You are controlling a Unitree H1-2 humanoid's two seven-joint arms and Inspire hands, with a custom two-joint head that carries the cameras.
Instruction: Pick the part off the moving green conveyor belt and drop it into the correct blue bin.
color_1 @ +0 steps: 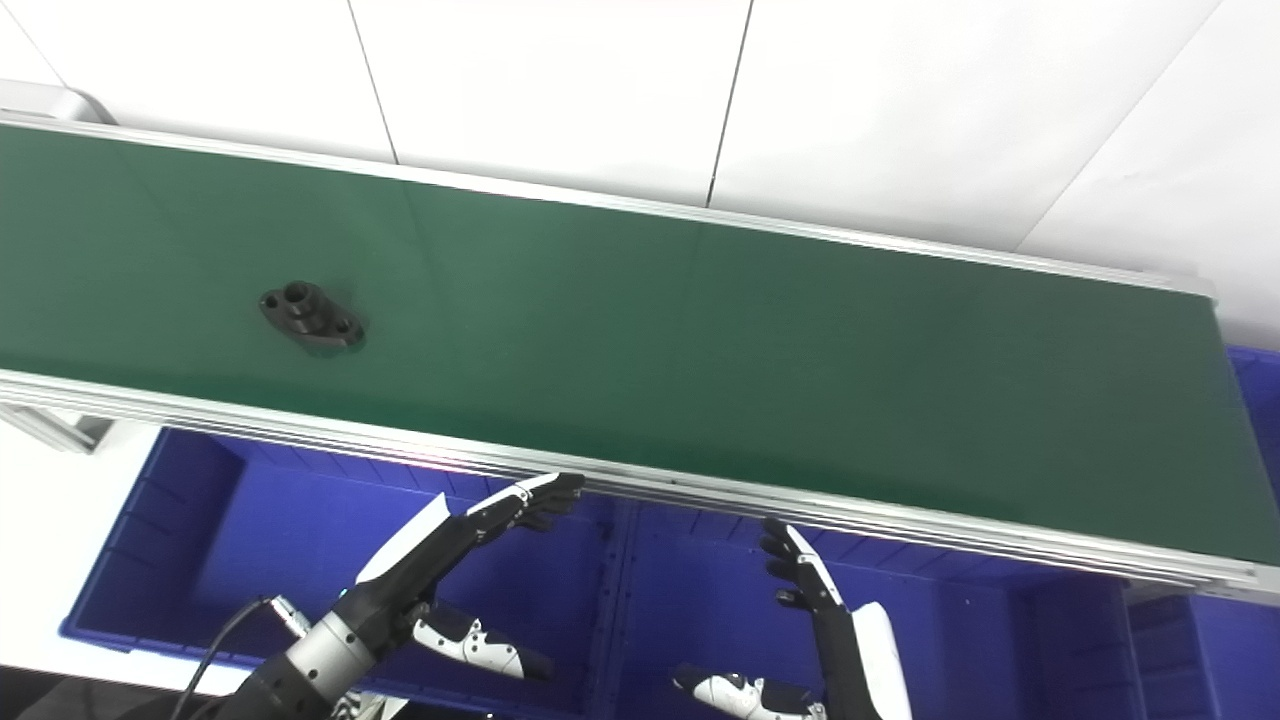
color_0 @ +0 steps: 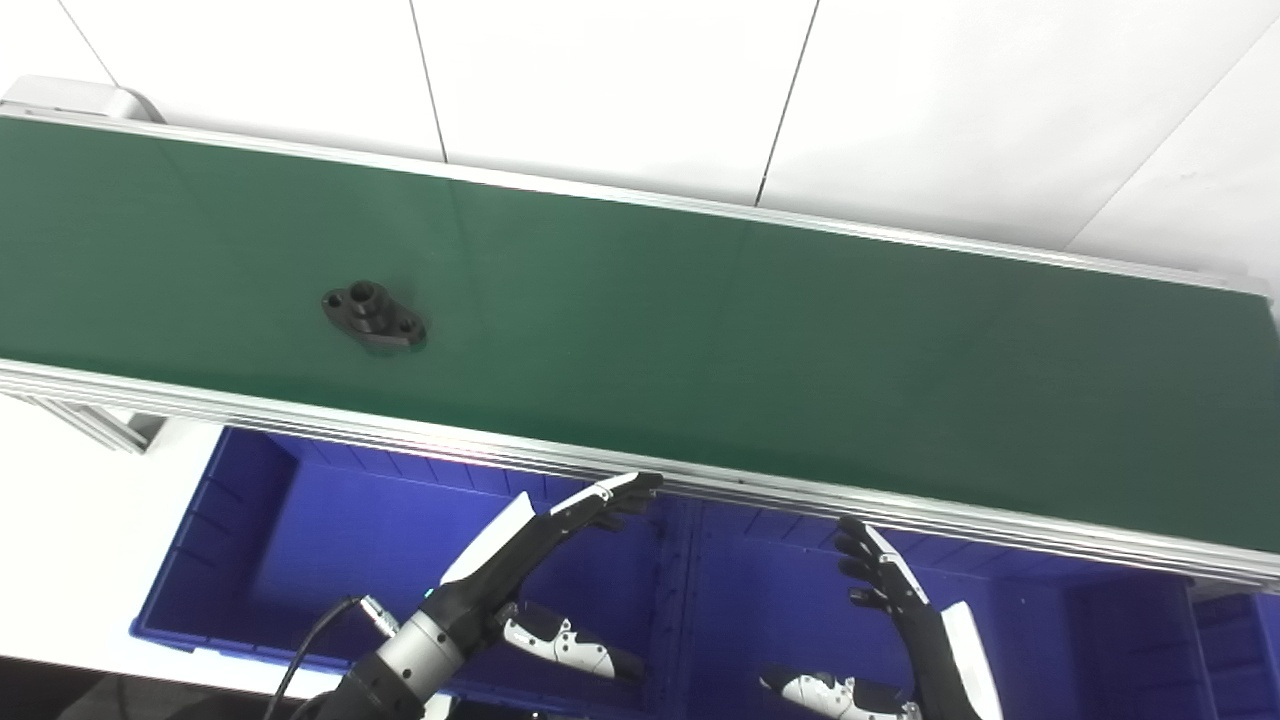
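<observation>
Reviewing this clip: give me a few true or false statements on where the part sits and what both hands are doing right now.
1. The black part lies on the green belt. True.
2. The left hand holds the part. False: it is open and empty, over the blue bin.
3. The right hand is open, below the belt's near edge. True.
4. The part lies nearer the belt's right end. False: it lies toward the left end.
5. The part is already in a bin. False: it is on the belt.
</observation>
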